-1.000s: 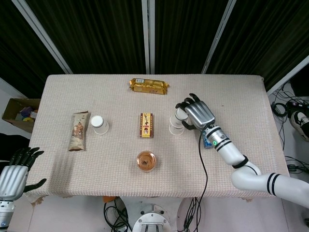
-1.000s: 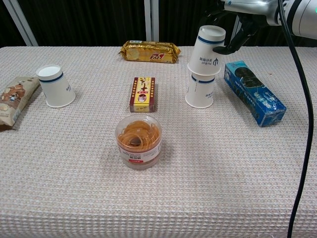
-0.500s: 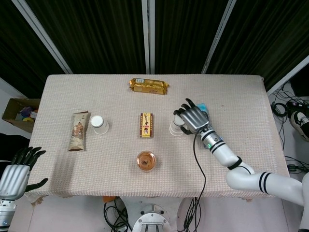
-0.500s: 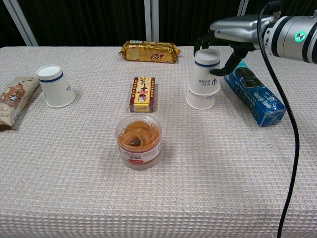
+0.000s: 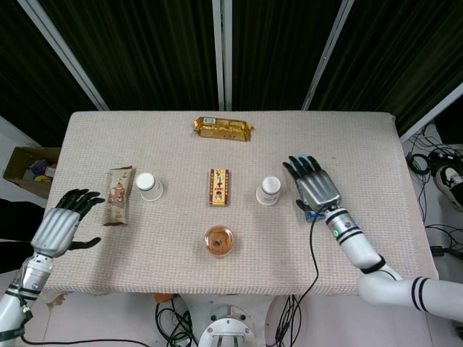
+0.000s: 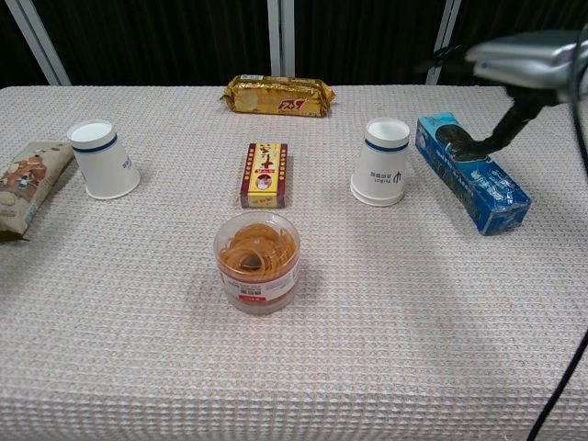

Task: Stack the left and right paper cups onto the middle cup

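Right hand: my right robot hand (image 5: 315,184) hangs just right of the stack with fingers spread, holding nothing; in the chest view its metallic back and black thumb show at the top right, over the blue box.
Left hand: my left robot hand (image 5: 64,224) hovers at the table's near left corner, fingers apart and empty; the chest view does not show it.
Stacked cups: a white paper cup stack with a blue band (image 6: 382,163) stands upside down, right of centre (image 5: 268,191); from the doubled rim at its base I read it as two nested cups, though the seam is small in both views.
Left cup: a single white paper cup with a blue band (image 6: 104,160), also inverted, stands well apart on the left (image 5: 149,186), just beside the snack bag.
Table: a beige woven cloth-covered table (image 5: 362,144) bears everything.
Centre box: a small red-and-yellow carton (image 6: 265,174) lies flat between the left cup and the stack.
Jar: a clear round plastic jar of tan rubber bands (image 6: 257,260) sits nearer to me than the carton.
Far edge: a gold foil biscuit packet (image 6: 277,96) lies lengthwise at the back.
Right side: a long blue cardboard box (image 6: 470,172) lies at an angle just right of the stack.
Left edge: a brown printed snack bag (image 5: 119,195) lies flat.
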Robot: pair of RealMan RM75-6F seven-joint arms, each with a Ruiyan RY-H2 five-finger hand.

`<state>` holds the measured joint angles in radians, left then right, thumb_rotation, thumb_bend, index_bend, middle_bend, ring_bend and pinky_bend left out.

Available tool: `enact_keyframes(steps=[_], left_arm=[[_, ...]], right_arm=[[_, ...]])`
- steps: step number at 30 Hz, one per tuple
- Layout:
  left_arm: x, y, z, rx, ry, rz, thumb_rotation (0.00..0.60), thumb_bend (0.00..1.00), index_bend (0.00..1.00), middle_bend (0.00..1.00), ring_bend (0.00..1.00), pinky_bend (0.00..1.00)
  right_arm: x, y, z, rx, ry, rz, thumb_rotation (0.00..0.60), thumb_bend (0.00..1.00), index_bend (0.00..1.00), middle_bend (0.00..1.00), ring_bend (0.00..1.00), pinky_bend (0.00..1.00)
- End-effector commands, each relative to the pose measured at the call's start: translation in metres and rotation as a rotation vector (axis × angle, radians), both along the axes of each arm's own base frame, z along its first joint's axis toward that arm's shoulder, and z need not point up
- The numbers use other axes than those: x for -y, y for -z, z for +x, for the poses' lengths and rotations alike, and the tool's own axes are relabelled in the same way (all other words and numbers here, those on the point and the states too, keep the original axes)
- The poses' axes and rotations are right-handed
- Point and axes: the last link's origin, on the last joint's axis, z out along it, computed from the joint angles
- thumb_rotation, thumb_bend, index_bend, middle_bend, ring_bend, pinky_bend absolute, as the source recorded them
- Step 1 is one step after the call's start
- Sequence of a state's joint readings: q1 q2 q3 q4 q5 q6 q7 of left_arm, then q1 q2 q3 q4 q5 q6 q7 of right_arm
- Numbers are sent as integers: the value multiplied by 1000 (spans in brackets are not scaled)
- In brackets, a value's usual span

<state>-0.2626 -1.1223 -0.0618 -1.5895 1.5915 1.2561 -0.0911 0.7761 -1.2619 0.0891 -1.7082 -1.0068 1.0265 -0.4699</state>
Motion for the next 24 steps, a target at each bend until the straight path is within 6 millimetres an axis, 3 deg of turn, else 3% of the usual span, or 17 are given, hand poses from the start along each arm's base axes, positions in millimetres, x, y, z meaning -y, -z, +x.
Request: enact_keyframes(steps=[1, 6, 10, 16, 24], left_arm=[[-54, 16, 30, 3, 32, -62, 600, 145, 230, 172, 106, 115], [-95, 34, 54, -24, 34, -103, 600, 148, 230, 165, 106, 115], [-115, 42, 59, -63, -10, -149, 600, 148, 225, 159, 106, 115], [-135, 50, 61, -40, -101, -187, 600, 155, 226, 157, 106, 115], [-153, 64, 63, -60, -141, -197, 600, 244, 291, 213, 138, 116]], right_arm=[[-33, -53, -28, 49, 29, -118, 600, 217, 0, 0, 0, 0], [-58, -85, -51, 55, 68, -192, 600, 217, 0, 0, 0, 0], [-69, -95, -61, 78, 86, -217, 600, 216, 0, 0, 0, 0], [-72, -94, -74, 88, 119, -207, 600, 216, 0, 0, 0, 0], [-69, -86, -76, 91, 122, -183, 600, 216, 0, 0, 0, 0]])
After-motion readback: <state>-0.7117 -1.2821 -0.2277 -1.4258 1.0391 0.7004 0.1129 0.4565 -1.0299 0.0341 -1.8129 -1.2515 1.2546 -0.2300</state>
